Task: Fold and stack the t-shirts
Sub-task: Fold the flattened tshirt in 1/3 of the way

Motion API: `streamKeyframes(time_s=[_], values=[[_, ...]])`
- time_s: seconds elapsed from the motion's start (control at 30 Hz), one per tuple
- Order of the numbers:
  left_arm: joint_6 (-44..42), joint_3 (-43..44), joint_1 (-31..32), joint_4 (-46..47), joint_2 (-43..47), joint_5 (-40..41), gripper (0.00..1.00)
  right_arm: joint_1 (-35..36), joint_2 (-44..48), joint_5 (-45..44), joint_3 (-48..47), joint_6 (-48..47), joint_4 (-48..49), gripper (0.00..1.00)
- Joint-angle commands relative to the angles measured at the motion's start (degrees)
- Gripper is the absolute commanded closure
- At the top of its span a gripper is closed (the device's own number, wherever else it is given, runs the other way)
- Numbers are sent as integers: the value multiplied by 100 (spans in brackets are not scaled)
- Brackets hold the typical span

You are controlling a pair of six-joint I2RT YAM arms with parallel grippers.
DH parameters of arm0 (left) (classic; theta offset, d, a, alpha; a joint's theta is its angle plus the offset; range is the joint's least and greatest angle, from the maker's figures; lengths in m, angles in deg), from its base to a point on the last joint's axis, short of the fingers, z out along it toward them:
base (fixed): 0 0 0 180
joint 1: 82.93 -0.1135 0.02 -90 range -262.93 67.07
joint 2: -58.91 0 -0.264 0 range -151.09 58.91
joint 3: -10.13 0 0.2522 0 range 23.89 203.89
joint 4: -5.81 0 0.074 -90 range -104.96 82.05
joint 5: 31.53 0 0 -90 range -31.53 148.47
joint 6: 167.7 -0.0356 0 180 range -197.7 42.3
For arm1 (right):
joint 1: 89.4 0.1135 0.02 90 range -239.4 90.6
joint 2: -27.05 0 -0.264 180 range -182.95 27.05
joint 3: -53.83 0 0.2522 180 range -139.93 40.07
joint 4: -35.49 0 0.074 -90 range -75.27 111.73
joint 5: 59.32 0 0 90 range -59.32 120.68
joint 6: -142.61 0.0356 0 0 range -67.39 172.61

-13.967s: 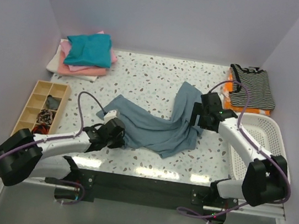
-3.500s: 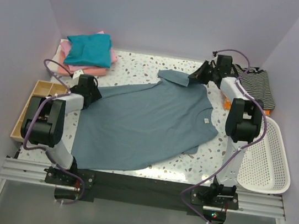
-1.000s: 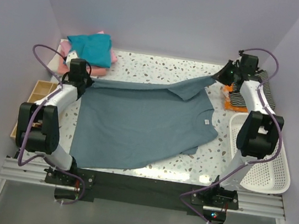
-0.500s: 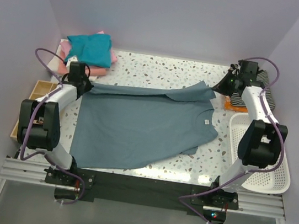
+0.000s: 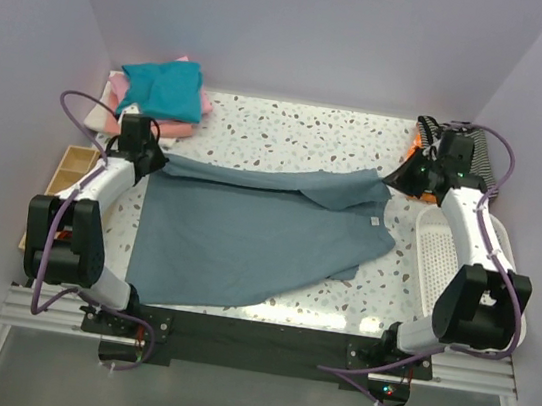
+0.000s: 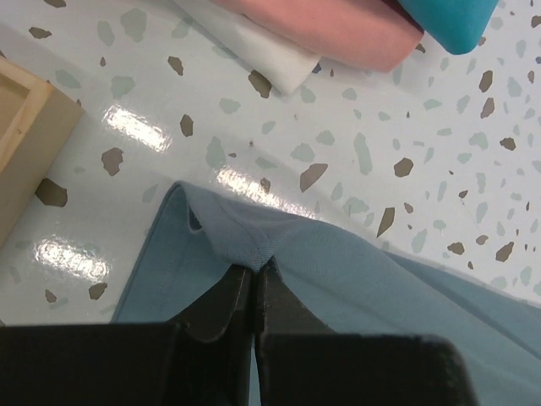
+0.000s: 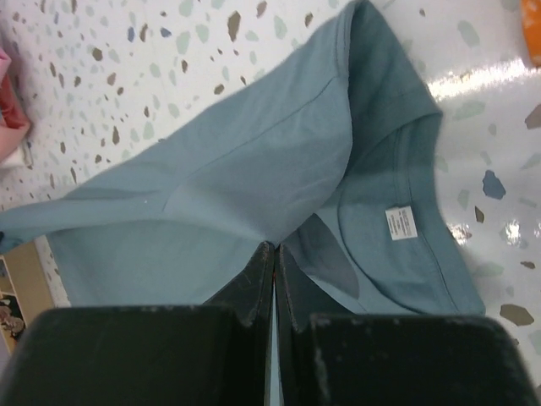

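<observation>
Pinching far edge of slate-blue t-shirt [image 5: 246, 235]: left claw [image 6: 254, 269] closed, right claw [image 7: 273, 247] seemingly likewise.

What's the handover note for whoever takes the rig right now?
Left gripper: shut on the slate-blue shirt at its far-left edge.
Right gripper: shut on the same shirt at its far-right end.
The shirt lies spread on the table, with its far edge lapped over the body. The teal shirt tops the folded pink and white ones at far left.
Done: shirt spread, first fold begun.
Left: finish the folds, then stack it on that pile.
</observation>
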Motion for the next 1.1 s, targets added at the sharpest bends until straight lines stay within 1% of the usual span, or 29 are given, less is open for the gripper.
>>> streamKeyframes(time_s=[0.0, 0.1, 0.13, 0.17, 0.27, 0.33, 0.37, 0.4, 0.43, 0.47, 0.5, 0.57, 0.6, 0.67, 0.7, 0.8, 0.83, 0.9, 0.93, 1.0, 1.07], values=[[-80, -113, -62, -145, 83, -15, 100, 14, 95, -18, 373, -30, -162, 100], [-98, -280, -62, -206, 4, 73, 99, 23, -2, -97, 664, -83, -215, 100], [-98, -315, -62, -232, -14, 116, 96, 23, -11, -141, 725, -83, -224, 100], [-98, -394, -62, -232, -31, 143, 84, 23, 15, -315, 882, -92, -189, 100], [-106, -543, -62, -136, -58, 178, 81, 32, 68, -833, 1042, -118, -22, 100], [-133, -535, -62, -162, -75, 187, 76, 32, 7, -1028, 964, -206, -169, 100], [-133, -474, -53, -206, -119, 196, 68, 41, -37, -1186, 885, -232, -232, 100], [-142, -456, -62, -232, -163, 213, 62, 41, -107, -1222, 867, -241, -267, 85], [-142, -439, -62, -302, -198, 239, 56, 41, -142, -1248, 849, -233, -329, 82], [-142, -412, -62, -338, -207, 257, 43, 41, -143, -1257, 849, -189, -338, 80], [-107, -430, -71, -364, -173, 275, 38, 58, -73, -1301, 875, -163, -329, 74], [-72, -508, -62, -408, -59, 336, 34, 84, 111, -1485, 884, -84, -286, 68], [-19, -535, -62, -434, 133, 389, 32, 102, 321, -1669, 867, -66, -268, 61], [8, -571, -71, -452, 328, 433, 30, 102, 480, -1714, 771, -39, -163, 60], [8, -553, -53, -461, 494, 416, 29, 111, 551, -1558, 744, -22, 38, 55], [17, -360, -53, -295, 627, 21, 29, 120, 403, -1074, 516, 83, 400, 55], [17, -212, -53, -250, 628, -215, 29, 137, 63, -777, 393, 93, 435, 56], [17, -114, -53, -32, 514, -453, 29, 198, -308, -564, 7, 101, 532, 57], [34, -44, -53, 48, 461, -637, 28, 225, -710, -398, -108, 128, 619, 57], [43, -34, -27, 407, 198, -989, 29, 269, -1099, -107, -328, 180, 1013, 57], [122, -8, -9, 523, -178, -1315, 30, 287, -1651, 155, -626, 312, 1059, 58]])
